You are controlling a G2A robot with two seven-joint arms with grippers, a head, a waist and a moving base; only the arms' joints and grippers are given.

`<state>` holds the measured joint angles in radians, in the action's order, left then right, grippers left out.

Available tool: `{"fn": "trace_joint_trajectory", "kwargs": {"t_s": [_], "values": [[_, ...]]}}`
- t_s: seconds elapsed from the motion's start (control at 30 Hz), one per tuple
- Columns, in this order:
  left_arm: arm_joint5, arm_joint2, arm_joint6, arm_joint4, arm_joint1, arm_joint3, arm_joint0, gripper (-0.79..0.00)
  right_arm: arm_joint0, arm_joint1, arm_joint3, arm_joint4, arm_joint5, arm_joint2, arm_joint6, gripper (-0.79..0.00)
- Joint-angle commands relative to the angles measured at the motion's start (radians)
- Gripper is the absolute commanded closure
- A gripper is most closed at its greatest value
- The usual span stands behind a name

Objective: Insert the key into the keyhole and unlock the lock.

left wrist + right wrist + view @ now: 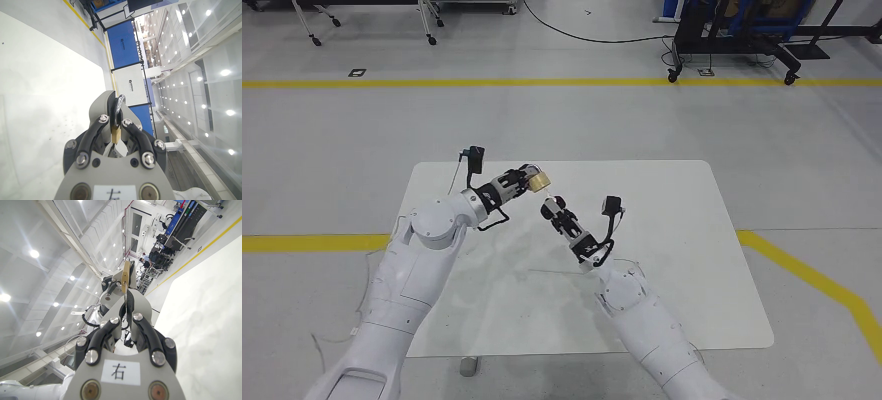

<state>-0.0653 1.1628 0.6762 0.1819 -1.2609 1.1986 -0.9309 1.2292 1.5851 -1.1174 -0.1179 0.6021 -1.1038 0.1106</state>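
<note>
Brass lock (539,180) is gripped by the left fingers (100,108), mid-frame above the table (672,300). The key (125,299), pinched by the right fingers (140,302), is set at the keyhole (124,282); insertion and turning are judged undone.

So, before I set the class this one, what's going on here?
The left gripper holds a brass padlock up above the white table. The right gripper is shut on the key, whose tip sits close to the keyhole but seemingly not yet inside.
</note>
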Motion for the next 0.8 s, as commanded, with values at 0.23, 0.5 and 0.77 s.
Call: {"fn": "trace_joint_trajectory", "kwargs": {"t_s": [0.23, 0.5, 0.77], "values": [[-0.008, -0.006, -0.003, -0.015, 0.0, 0.009, -0.005, 0.0, -0.017, 0.001, 0.007, -0.006, -0.018, 0.009, -0.01, 0.0], [-0.011, -0.007, 0.001, -0.022, 0.001, 0.011, -0.006, 0.0, -0.018, 0.0, 0.011, -0.002, -0.016, 0.009, -0.013, 0.0], [-0.028, -0.011, 0.013, -0.033, 0.001, 0.015, -0.007, 0.0, -0.024, -0.003, 0.005, 0.001, -0.024, 0.004, -0.013, 0.0]]}}
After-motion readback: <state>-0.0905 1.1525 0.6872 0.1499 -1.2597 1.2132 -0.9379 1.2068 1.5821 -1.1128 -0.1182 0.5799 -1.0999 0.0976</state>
